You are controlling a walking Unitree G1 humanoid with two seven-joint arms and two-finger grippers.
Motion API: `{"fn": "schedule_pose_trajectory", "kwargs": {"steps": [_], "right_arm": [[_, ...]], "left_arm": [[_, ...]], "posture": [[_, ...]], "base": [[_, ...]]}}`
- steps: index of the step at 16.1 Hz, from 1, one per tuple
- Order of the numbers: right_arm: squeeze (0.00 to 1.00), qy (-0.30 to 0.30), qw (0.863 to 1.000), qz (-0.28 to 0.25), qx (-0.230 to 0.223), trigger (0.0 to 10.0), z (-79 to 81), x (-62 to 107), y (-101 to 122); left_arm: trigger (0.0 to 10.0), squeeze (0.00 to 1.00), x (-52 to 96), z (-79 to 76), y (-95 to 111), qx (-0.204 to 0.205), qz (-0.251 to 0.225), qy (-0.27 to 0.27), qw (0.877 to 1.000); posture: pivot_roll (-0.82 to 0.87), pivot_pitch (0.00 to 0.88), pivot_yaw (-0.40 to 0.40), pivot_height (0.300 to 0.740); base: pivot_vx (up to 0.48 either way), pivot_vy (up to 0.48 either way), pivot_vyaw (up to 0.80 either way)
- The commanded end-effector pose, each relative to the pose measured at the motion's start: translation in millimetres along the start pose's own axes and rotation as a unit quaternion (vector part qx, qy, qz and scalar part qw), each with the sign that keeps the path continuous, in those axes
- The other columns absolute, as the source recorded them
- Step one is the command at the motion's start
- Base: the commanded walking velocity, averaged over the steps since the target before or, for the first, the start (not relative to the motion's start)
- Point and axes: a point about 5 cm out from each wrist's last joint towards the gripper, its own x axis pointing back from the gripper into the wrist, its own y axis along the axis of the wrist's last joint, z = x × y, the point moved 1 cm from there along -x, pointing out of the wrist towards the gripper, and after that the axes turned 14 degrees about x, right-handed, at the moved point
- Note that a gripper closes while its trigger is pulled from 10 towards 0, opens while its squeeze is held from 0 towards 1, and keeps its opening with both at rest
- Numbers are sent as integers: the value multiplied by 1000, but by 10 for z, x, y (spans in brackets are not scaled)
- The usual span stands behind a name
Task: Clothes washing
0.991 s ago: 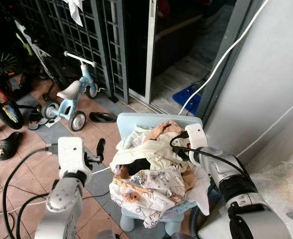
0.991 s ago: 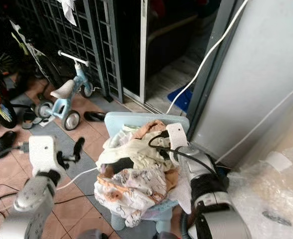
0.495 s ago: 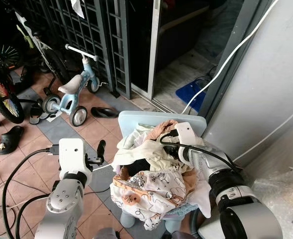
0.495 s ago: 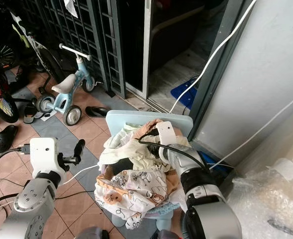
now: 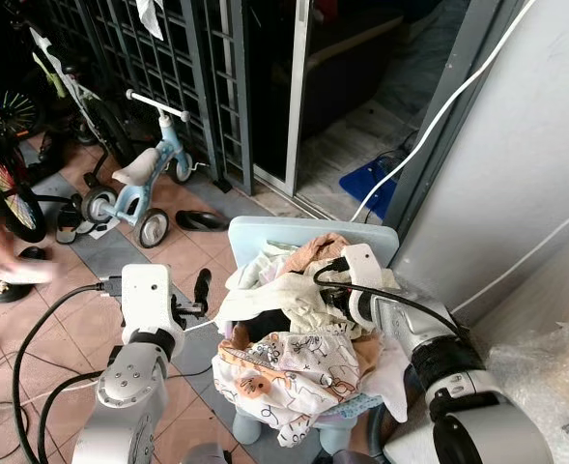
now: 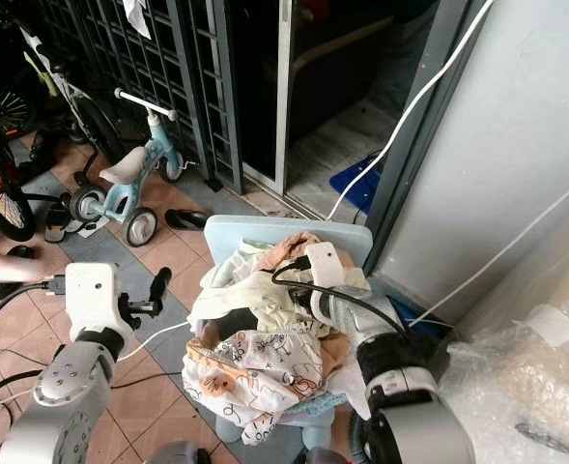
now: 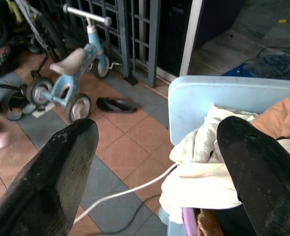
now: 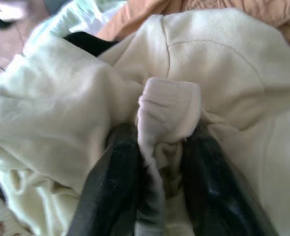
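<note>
Pinching a fold of the cream garment (image 8: 174, 113) atop the laundry pile (image 5: 294, 338) on the blue chair (image 5: 265, 232), our right gripper (image 8: 159, 147) starts collecting clothes; our left gripper (image 7: 154, 162) waits spread beside it, washing itself not begun.

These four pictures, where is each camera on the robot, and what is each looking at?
Left eye: on the head, looking down at the laundry pile on a pale blue chair; both silver arms show.
Right eye: beside it, same scene.
Left wrist: along the open left claw, toward chair and tricycle.
Right wrist: along the right claw, pinching a cream garment.
All share the laundry.
</note>
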Motion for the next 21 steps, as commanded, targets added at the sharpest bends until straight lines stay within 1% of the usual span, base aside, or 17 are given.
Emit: {"fn": "schedule_pose_trajectory", "kwargs": {"steps": [1,2,3,7,8,9,10,11,12,13,14,15,16,17,18,20,21], "right_arm": [[0,28,999,-19,-24,0,132,-2,33],[0,28,998,-28,-45,0,161,15,33],[0,19,998,-29,-58,0,168,41,-30],[0,-2,994,-22,-106,0,182,91,-211],[0,-8,993,-51,-109,0,174,133,-164],[0,-17,990,-98,-100,0,148,193,-54],[0,-23,987,-126,-97,0,127,236,20],[0,-31,976,-187,-108,0,84,333,194],[0,-35,967,-219,-124,0,54,398,296],[0,-39,950,-269,-152,0,8,510,452],[0,-40,940,-302,-156,0,-17,596,562],[0,-41,911,-387,-134,0,-48,874,871],[0,-42,906,-400,-131,0,-51,926,924],[0,-47,896,-423,-125,0,-65,1020,1009],[0,-50,894,-430,-118,0,-65,1064,1041],[0,-51,892,-432,-121,0,-60,1080,1039],[0,-49,892,-431,-128,4314,-43,1096,1019]], "left_arm": [[10000,0,-8,42,-66,14,18,12,1000],[10000,0,-27,28,-67,4,13,7,1000],[10000,0,-64,-2,-72,-6,10,3,1000],[10000,0,-128,-39,-102,-7,14,-6,1000],[10000,0,-144,-39,-104,-10,11,-7,1000],[10000,0,-158,-37,-99,-14,7,-8,1000],[10000,0,-165,-38,-92,-13,5,-8,1000],[10000,0,-184,-33,-74,-15,-3,-5,1000],[10000,0,-198,-32,-67,-19,-7,-2,1000],[10000,0,-223,-35,-61,-24,-13,2,1000],[10000,0,-238,-38,-51,-28,-17,6,999],[10000,0,-267,-81,-17,-30,-27,3,999],[10000,0,-273,-86,-6,-31,-31,4,999],[10000,0,-285,-92,10,-32,-36,4,999],[10000,0,-295,-100,12,-34,-37,4,999],[10000,0,-305,-107,2,-40,-38,2,998],[10000,0,-318,-122,-1,-44,-39,-4,998]], "posture": [[86,0,-24,740],[84,0,-23,740],[72,0,-23,740],[52,0,-15,740],[45,0,-12,740],[38,0,-8,740],[38,0,-8,740],[29,0,-2,740],[27,0,-1,740],[23,0,1,740],[18,0,4,740],[11,0,9,740],[7,0,13,740],[-2,0,20,740],[-8,0,25,740],[-11,0,29,740],[-13,0,34,740]], "base": [[0,0,0],[0,0,0],[0,0,0],[0,0,0],[0,0,0],[0,0,0],[0,0,0],[0,0,0],[0,0,0],[0,0,0],[0,0,0],[0,0,0],[0,0,0],[0,0,0],[0,0,0],[0,0,0],[0,0,0]]}}
